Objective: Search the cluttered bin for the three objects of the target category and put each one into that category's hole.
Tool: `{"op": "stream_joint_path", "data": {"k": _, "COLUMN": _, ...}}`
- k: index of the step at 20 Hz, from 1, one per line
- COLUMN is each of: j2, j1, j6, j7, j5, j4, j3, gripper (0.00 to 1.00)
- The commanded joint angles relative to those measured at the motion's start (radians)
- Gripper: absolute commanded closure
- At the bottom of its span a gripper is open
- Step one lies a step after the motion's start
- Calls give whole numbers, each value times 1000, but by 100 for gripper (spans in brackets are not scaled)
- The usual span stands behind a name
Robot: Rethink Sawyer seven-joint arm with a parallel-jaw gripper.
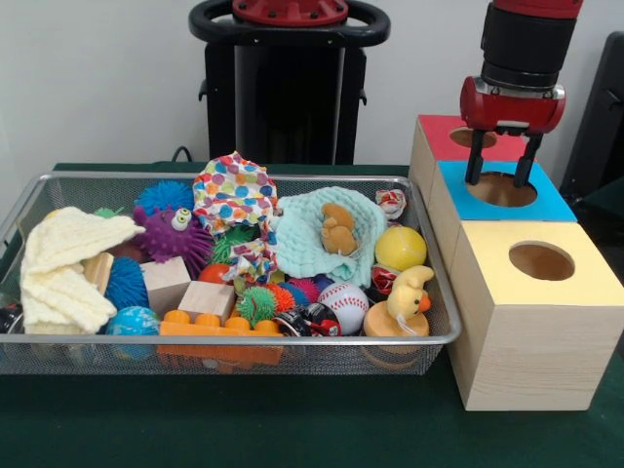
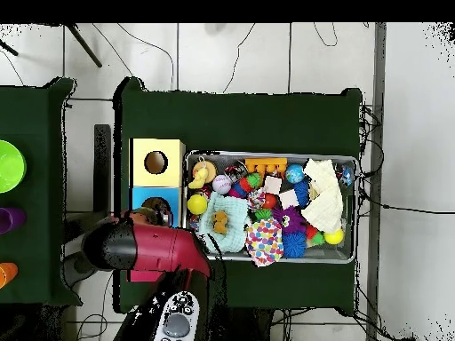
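My gripper [image 1: 500, 168] hangs just above the round hole [image 1: 501, 189] of the blue-topped box [image 1: 551, 203], open, with nothing between its fingers. Behind it stands a red-topped box [image 1: 441, 139], and in front a yellow-topped box [image 1: 531, 322], each with a hole. The wire bin [image 1: 234, 340] to the left is full of toys: a yellow ball [image 1: 401, 248], a baseball [image 1: 343, 301], a yellow duck [image 1: 408, 295], a purple fuzzy ball [image 1: 173, 235], wooden blocks [image 1: 207, 299] and an orange brick [image 1: 210, 328]. In the overhead view my arm [image 2: 151, 247] covers the red box and part of the blue one [image 2: 140, 195].
Cloths lie over the toys: a cream knitted one [image 1: 66, 265], a polka-dot one [image 1: 234, 191] and a mint one [image 1: 314, 249] with a small brown bear [image 1: 338, 230]. The boxes stand tight against the bin's right end. Green cloth [image 1: 292, 429] covers the table.
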Motion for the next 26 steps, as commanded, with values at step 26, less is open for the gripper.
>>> {"op": "stream_joint_path", "data": {"k": 26, "j2": -114, "j1": -88, "j6": 158, "j7": 84, "j5": -41, "j4": 13, "j3": 38, "gripper": 0}}
